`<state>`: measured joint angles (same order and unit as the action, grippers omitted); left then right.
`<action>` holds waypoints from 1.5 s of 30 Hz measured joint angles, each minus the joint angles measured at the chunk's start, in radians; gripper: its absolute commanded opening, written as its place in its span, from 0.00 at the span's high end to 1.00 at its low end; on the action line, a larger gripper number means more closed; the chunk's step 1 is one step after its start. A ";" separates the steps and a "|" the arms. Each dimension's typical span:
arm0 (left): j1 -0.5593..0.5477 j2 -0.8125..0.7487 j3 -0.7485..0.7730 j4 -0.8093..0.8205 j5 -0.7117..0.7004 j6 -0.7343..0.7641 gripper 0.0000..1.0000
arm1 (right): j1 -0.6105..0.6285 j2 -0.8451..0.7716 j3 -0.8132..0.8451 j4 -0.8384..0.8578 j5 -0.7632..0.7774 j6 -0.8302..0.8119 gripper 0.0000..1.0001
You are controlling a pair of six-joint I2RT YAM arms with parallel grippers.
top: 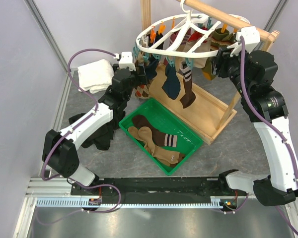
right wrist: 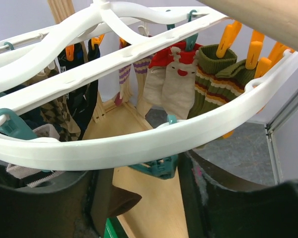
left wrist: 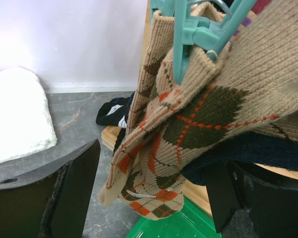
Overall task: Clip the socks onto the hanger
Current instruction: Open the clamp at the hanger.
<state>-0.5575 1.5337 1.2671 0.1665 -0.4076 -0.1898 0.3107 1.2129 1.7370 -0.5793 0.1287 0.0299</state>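
Note:
The white hanger (top: 175, 43) hangs from the wooden rail with several socks clipped under it, among them a navy sock (top: 172, 84) and a brown striped sock (top: 187, 93). My left gripper (top: 139, 75) is at its left end. In the left wrist view it (left wrist: 154, 198) stands open around a tan argyle sock (left wrist: 188, 119), which hangs from a teal clip (left wrist: 188, 34) without touching either finger. My right gripper (top: 219, 55) is at the hanger's right end. Its jaws (right wrist: 139, 198) stand apart under the white rim (right wrist: 139, 141), around an empty teal clip (right wrist: 159, 166). A gap shows on the clip's left.
A green bin (top: 192, 140) below the hanger holds tan socks (top: 141, 134) and brown striped socks (top: 165, 141). The wooden stand's tray (top: 208, 111) lies behind the bin. A white towel (top: 95, 74) sits at the back left, and a black cloth heap (top: 102, 138) lies under the left arm.

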 measured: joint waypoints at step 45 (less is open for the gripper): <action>-0.026 -0.552 -0.357 -0.257 0.415 -0.001 0.09 | 0.219 0.000 -0.117 0.116 -0.134 0.278 1.00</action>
<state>-0.5835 0.9817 0.9104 -0.0902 0.0071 -0.1905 0.5297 1.2125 1.6203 -0.4629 -0.0048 0.3084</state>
